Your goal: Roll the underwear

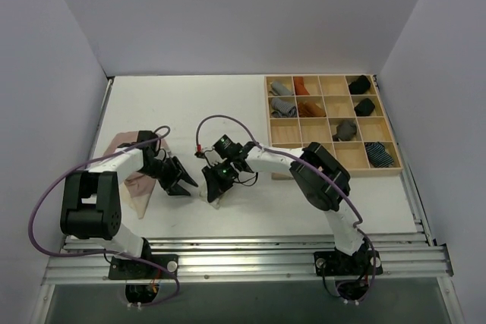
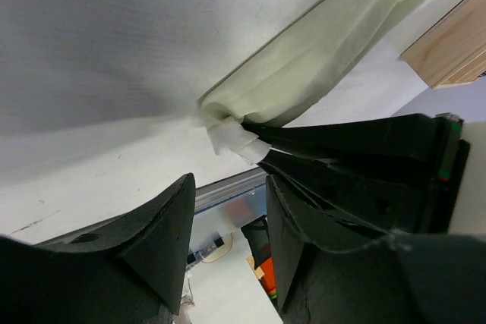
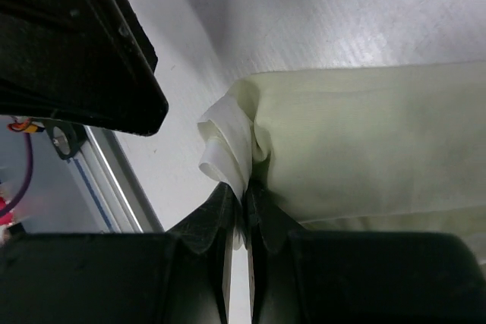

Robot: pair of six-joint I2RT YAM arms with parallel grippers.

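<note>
Progress looks early; neither brief shows as a finished bundle.

Pink brief (image 1: 139, 191): lies spread flat near the left edge of the table (image 1: 228, 104), partly under the left arm. No fold or roll started on it that I can see. Untouched by either gripper.

Left gripper (image 1: 182, 185): near the front edge, left of centre, just beside the right gripper and pointed at it. In its wrist view the fingers (image 2: 163, 240) stand spread with nothing between them. It is clear of the cloth and grips nothing.

Yellow brief (image 3: 364, 134): between the two grippers, towards the front edge at about mid-table. In the top view it is almost wholly hidden under the right gripper. The wrist views show a smooth, long fold of pale cloth with the whiter edge band bunched at one end. No turns of a roll are visible. Whether it lies flat on the table or is lifted a little, I cannot tell.

Right gripper (image 3: 241, 206): fingers pressed together on that bunched edge band, pinching the yellow brief at its end.

Tray (image 1: 282, 133): far right corner, wooden, in compartments. Several already hold rolls (image 1: 282, 87) in grey, rust, black and blue stripe; others stand bare. None of those is yellow or pink.

Judged done: yellow brief gathered into a fold and held at one end. Judged left: rolling it up from that end, then the whole job on the pink brief.
</note>
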